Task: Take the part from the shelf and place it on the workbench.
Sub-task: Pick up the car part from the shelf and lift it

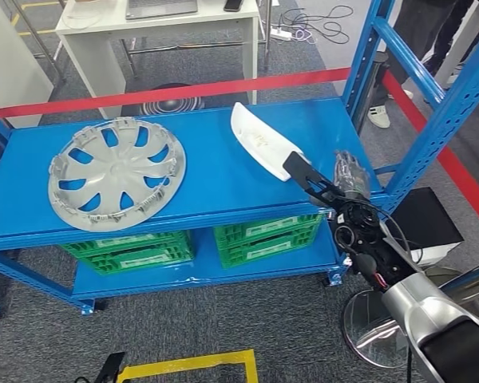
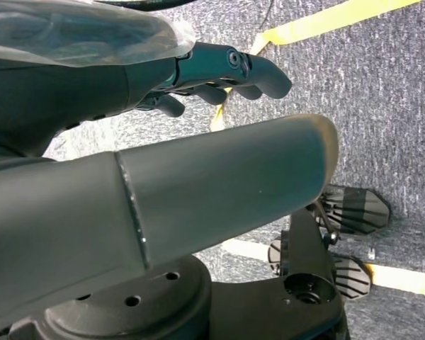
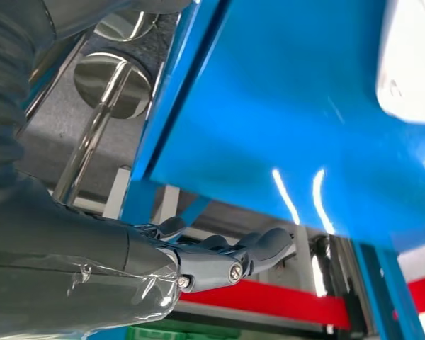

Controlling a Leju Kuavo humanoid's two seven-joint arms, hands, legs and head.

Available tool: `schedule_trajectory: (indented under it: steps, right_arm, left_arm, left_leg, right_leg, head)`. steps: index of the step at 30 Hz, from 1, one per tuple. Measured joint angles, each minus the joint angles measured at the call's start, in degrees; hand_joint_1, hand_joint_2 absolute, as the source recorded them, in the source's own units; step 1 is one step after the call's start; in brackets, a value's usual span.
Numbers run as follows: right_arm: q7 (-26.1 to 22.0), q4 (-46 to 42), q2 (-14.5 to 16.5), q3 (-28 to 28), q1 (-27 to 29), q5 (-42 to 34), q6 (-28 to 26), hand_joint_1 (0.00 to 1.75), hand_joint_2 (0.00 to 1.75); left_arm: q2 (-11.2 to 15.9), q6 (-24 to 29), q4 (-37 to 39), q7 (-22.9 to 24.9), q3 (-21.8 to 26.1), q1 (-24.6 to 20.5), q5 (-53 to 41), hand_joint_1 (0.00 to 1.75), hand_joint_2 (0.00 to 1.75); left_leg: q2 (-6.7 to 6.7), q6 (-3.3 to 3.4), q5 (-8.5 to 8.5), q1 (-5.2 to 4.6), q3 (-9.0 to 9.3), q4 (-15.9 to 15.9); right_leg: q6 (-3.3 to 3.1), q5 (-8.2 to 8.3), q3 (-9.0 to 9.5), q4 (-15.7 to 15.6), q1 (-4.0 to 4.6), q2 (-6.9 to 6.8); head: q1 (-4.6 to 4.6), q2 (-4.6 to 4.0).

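The right robot hand (image 3: 210,258), fingers extended and holding nothing, lies beside the blue shelf (image 3: 285,113) bearing what may be the white part (image 3: 411,67).

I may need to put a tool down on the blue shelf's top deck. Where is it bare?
Bare blue deck lies between the grey plastic hubcap and the white curved plastic part, and to the left of the hubcap. The right end is crowded: the right hand sits beside the white part.

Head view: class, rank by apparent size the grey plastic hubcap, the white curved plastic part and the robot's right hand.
1. Grey plastic hubcap, clearly largest.
2. White curved plastic part.
3. Right hand, though part and hand look close, and the hand sits nearer the camera.
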Motion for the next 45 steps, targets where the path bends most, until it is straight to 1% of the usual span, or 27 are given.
schedule_trajectory:
  steps: [6, 10, 15, 18, 20, 22, 26, 30, 36, 45]
  right_arm:
    - [-2.52, 3.07, 1.08, 1.14, 0.01, 1.42, -0.90, 0.00, 1.75]
    - [-2.70, 3.97, 2.26, 1.74, -0.99, 3.29, -4.91, 0.00, 1.75]
    - [-2.59, 4.59, 3.16, 2.34, -2.03, 3.81, -6.33, 0.00, 1.75]
    - [-3.24, 4.62, 3.40, 2.49, -2.23, 4.52, -9.61, 0.00, 1.75]
    - [-3.36, 3.96, 3.47, 2.51, -2.64, 4.94, -10.65, 0.00, 1.75]
    - [-2.83, 2.77, 3.49, 2.52, -3.19, 5.41, -9.57, 0.00, 1.75]
    - [-1.67, 1.11, 3.53, 2.54, -3.97, 4.80, -5.22, 0.00, 1.75]
    - [-2.81, 1.72, 3.78, 2.56, -3.92, 2.82, -1.69, 0.00, 1.75]
    - [-4.77, 4.79, 5.25, 2.74, -3.55, 1.56, 0.68, 0.00, 1.75]
    - [-6.68, 8.48, 6.88, 3.42, -3.27, 0.39, 1.91, 0.00, 1.75]
  left_arm:
    - [0.04, -0.16, 0.00, 0.00, -0.49, -0.13, 0.20, 0.00, 0.00]
    - [0.04, -0.14, 0.00, -0.03, -0.87, -0.14, 0.63, 0.00, 0.00]
    - [0.04, -0.11, 0.00, -0.11, -1.03, -0.13, 0.71, 0.00, 0.00]
    - [0.04, 0.02, 0.00, -0.19, -1.04, -0.09, 0.82, 0.00, 0.00]
    - [0.04, 0.10, 0.00, -0.20, -1.05, -0.07, 0.90, 0.00, 0.00]
    - [0.05, 0.14, 0.00, -0.17, -1.08, -0.05, 0.99, 0.00, 0.00]
    - [0.05, 0.14, 0.00, -0.11, -1.18, -0.05, 1.22, 0.00, 0.00]
    - [0.04, -0.10, 0.00, -0.09, -1.41, -0.21, 1.28, 0.00, 0.00]
    - [0.02, -0.25, 0.00, 0.18, -2.15, -0.71, 1.08, 0.00, 0.00]
    - [-0.02, -0.58, 0.00, 0.77, -2.87, -1.03, 0.84, 0.00, 0.00]
  left_leg:
    - [-0.02, -0.03, -0.03, -0.02, -0.01, 0.02]
    - [-0.03, -0.03, -0.03, -0.03, -0.02, 0.06]
    - [-0.06, -0.03, -0.03, -0.03, -0.02, 0.10]
    - [-0.08, -0.03, -0.03, -0.03, -0.02, 0.10]
    - [-0.07, -0.03, -0.03, -0.03, -0.02, 0.10]
    - [-0.07, -0.03, -0.03, -0.03, -0.01, 0.11]
    - [-0.08, -0.03, -0.03, -0.03, -0.01, 0.10]
    - [-0.07, -0.03, -0.03, -0.03, -0.01, 0.10]
    - [-0.07, -0.03, -0.03, -0.03, -0.01, 0.10]
    - [-0.07, -0.03, -0.03, -0.03, -0.01, 0.10]
  right_leg:
    - [-0.02, -0.02, 0.04, -0.01, -0.14, -0.03]
    - [-0.02, -0.02, 0.07, -0.01, -0.17, -0.07]
    - [-0.01, -0.01, 0.11, -0.02, -0.17, -0.13]
    - [-0.01, -0.01, 0.13, -0.02, -0.17, -0.13]
    - [-0.01, -0.01, 0.13, -0.02, -0.17, -0.12]
    - [-0.01, -0.01, 0.12, -0.02, -0.17, -0.12]
    - [-0.01, -0.01, 0.12, -0.02, -0.16, -0.13]
    - [-0.01, -0.01, 0.12, -0.02, -0.16, -0.12]
    - [-0.01, -0.01, 0.12, -0.02, -0.16, -0.12]
    - [-0.01, -0.02, 0.12, -0.04, -0.16, -0.12]
  head:
    - [0.00, 0.00]
    - [0.03, 0.00]
    - [0.02, 0.00]
    - [0.02, 0.00]
    - [0.03, 0.00]
    - [0.04, 0.00]
    - [0.04, 0.00]
    - [0.04, 0.00]
    - [0.04, 0.00]
    - [0.04, 0.00]
